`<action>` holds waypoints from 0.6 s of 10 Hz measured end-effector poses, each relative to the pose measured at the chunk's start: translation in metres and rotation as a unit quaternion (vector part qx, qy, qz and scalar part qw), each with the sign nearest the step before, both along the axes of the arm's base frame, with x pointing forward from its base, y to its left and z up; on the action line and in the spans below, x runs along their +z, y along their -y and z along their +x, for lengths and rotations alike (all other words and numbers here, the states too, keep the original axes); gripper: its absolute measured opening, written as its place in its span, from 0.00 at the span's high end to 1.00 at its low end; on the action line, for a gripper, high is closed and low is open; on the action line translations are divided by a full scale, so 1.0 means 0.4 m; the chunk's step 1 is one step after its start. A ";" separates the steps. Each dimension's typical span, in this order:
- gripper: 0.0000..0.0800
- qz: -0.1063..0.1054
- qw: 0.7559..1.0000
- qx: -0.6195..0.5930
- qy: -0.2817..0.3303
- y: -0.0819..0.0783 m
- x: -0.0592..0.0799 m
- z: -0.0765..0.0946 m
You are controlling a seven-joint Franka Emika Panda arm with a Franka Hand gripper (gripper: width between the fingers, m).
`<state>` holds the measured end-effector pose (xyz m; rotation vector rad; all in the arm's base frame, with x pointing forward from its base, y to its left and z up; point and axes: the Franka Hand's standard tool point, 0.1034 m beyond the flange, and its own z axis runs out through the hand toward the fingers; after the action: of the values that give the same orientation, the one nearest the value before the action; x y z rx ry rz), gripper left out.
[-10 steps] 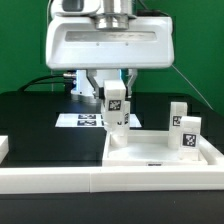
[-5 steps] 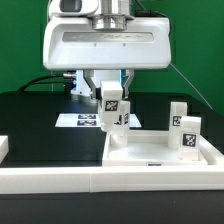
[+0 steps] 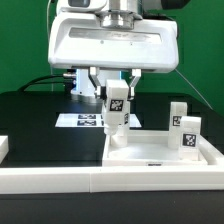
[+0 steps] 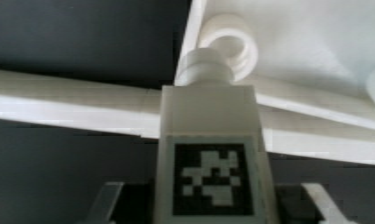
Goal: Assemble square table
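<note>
Gripper [image 3: 115, 93] clamps one leg post [image 3: 116, 108]; seemingly three more [image 3: 184, 128] on tabletop [image 3: 150, 157].

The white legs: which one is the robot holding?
The leg between the gripper fingers, held in the air above the tabletop's near left corner. Of the other three legs, two stand free on the exterior view's right and one at the tabletop's back left corner.

A tagged white leg post [image 4: 209, 130] is held between the hand's [image 4: 209, 205] fingers.
</note>
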<state>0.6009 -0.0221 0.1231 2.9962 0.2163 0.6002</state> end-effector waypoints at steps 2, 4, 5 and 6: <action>0.64 0.000 1.000 -0.006 0.005 -0.003 -0.007 -0.008; 0.64 0.002 1.000 -0.005 0.006 -0.018 -0.005 -0.004; 0.64 0.000 1.000 -0.003 0.012 -0.026 -0.008 -0.001; 0.64 0.000 1.000 -0.003 0.011 -0.025 -0.011 -0.002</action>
<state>0.6001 -0.0120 0.1187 2.9874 0.2057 0.6331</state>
